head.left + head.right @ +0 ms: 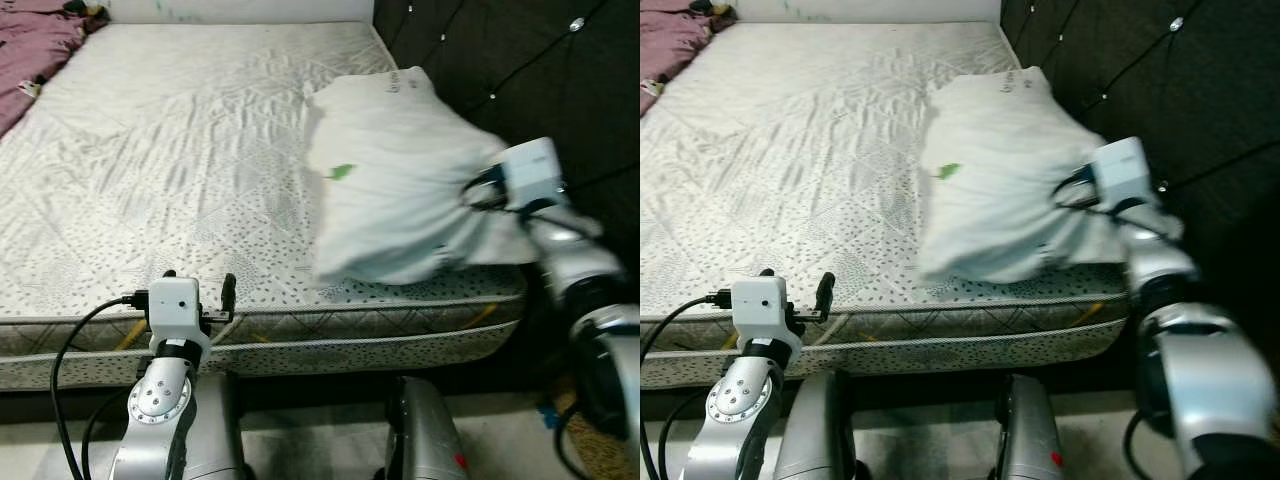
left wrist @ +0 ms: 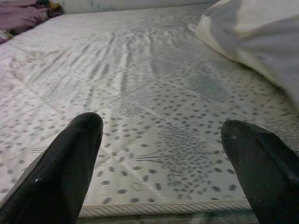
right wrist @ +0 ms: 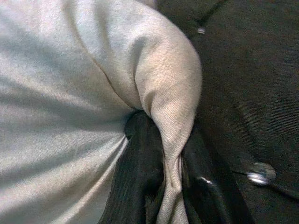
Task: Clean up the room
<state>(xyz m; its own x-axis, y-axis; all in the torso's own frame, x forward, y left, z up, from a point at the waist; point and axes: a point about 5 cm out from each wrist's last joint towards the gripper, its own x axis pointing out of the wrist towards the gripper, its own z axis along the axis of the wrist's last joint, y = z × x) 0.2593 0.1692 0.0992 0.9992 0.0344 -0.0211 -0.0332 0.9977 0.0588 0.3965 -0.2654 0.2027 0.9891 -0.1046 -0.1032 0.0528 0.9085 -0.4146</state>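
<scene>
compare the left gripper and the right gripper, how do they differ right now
The left gripper is open, its fingers spread wide with nothing between them; the right gripper is shut on a fold of the white pillow. The left gripper hovers at the near edge of the mattress; the right gripper is at the pillow's side by the dark headboard. Both have black fingers on silver arms.

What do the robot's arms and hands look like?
Both arms are shiny silver metal with round joints. Each wrist carries a white box. The left gripper has two long black fingers with rounded tips, and black cables loop from its wrist. The right gripper is black too.
</scene>
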